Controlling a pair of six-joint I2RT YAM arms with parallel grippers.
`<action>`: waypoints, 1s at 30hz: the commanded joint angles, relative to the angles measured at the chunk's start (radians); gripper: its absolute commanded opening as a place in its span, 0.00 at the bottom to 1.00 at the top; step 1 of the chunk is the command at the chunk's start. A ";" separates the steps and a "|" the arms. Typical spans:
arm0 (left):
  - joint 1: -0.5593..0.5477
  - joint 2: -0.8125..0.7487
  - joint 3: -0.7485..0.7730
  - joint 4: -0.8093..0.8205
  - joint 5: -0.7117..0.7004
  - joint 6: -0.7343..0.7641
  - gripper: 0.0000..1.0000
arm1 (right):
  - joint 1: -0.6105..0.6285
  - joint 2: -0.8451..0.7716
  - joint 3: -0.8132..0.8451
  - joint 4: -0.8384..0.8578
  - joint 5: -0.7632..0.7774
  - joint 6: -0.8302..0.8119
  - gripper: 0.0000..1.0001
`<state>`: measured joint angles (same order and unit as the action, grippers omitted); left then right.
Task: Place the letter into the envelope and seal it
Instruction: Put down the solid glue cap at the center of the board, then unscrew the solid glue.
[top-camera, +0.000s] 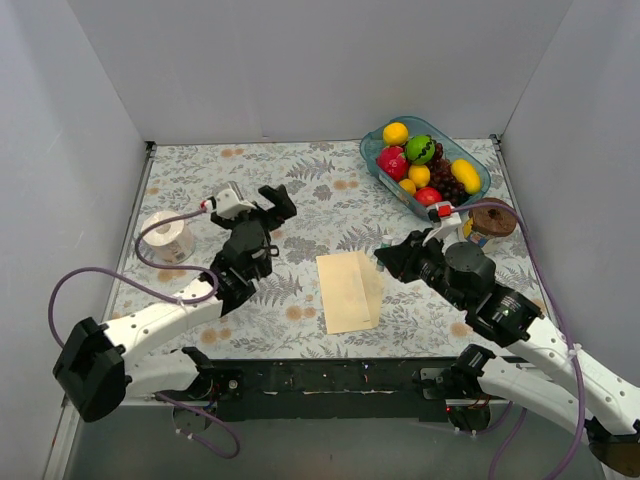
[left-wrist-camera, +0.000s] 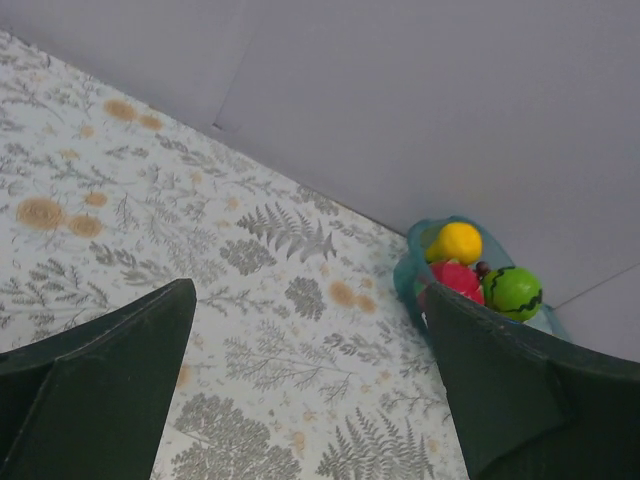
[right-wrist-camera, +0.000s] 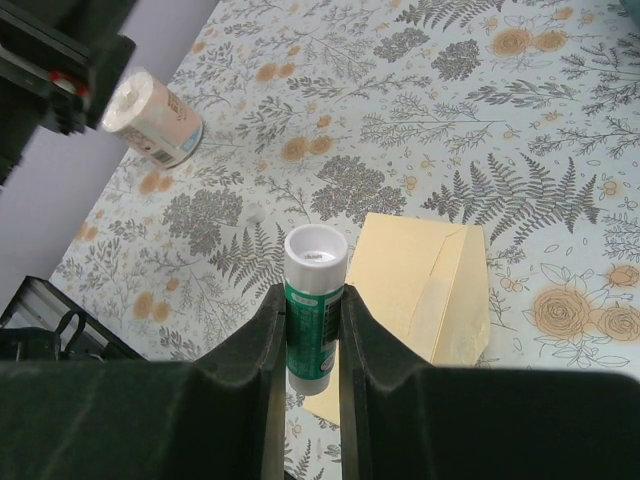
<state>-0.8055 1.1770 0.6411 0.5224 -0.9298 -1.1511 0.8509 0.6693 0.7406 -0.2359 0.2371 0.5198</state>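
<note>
The envelope (top-camera: 348, 291) lies flat at the table's middle, pale cream-yellow, its pointed flap (right-wrist-camera: 458, 290) on the right side with a shiny strip along the fold. The letter shows in no view. My right gripper (top-camera: 392, 258) hovers just right of the envelope and is shut on a green glue stick (right-wrist-camera: 317, 300) with a white end, held upright between the fingers by the envelope's (right-wrist-camera: 400, 275) far-right corner. My left gripper (top-camera: 272, 208) is raised over the table to the envelope's left, jaws wide open (left-wrist-camera: 310, 300) with only the patterned tablecloth between them.
A blue tray of fruit (top-camera: 478, 165) stands at the back right, also seen past the left fingers (left-wrist-camera: 412, 262). A tape roll (top-camera: 166, 236) sits at the left (right-wrist-camera: 152, 118). A brown round object (top-camera: 492, 221) sits behind the right arm. Grey walls enclose three sides.
</note>
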 joint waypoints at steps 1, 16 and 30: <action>0.057 -0.097 0.144 -0.360 0.111 -0.010 0.98 | -0.001 -0.028 0.016 0.056 0.045 -0.009 0.01; 0.129 -0.212 0.327 -0.581 0.794 0.002 0.98 | 0.000 -0.048 -0.007 0.105 -0.125 -0.130 0.01; 0.129 -0.158 0.238 -0.343 1.514 -0.090 0.93 | -0.001 -0.017 0.011 0.204 -0.495 -0.297 0.01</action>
<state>-0.6815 1.0218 0.9073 0.0696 0.3397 -1.2114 0.8509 0.6846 0.7330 -0.1432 -0.1661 0.2745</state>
